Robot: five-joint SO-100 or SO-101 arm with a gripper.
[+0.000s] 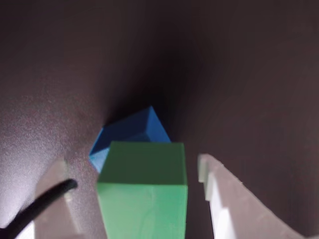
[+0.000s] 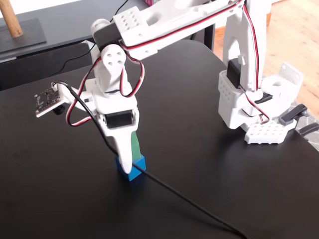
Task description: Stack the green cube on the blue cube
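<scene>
The green cube (image 1: 143,191) already sits on the blue cube (image 2: 132,169) on the black worktop (image 2: 209,164), and the end effector (image 1: 134,199) straddles it with fingers apart, seemingly not gripping, so only withdrawing looks left.

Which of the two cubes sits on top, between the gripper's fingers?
The green cube. It sits between the gripper fingers, resting on the blue cube, which lies underneath on the black table.
</scene>
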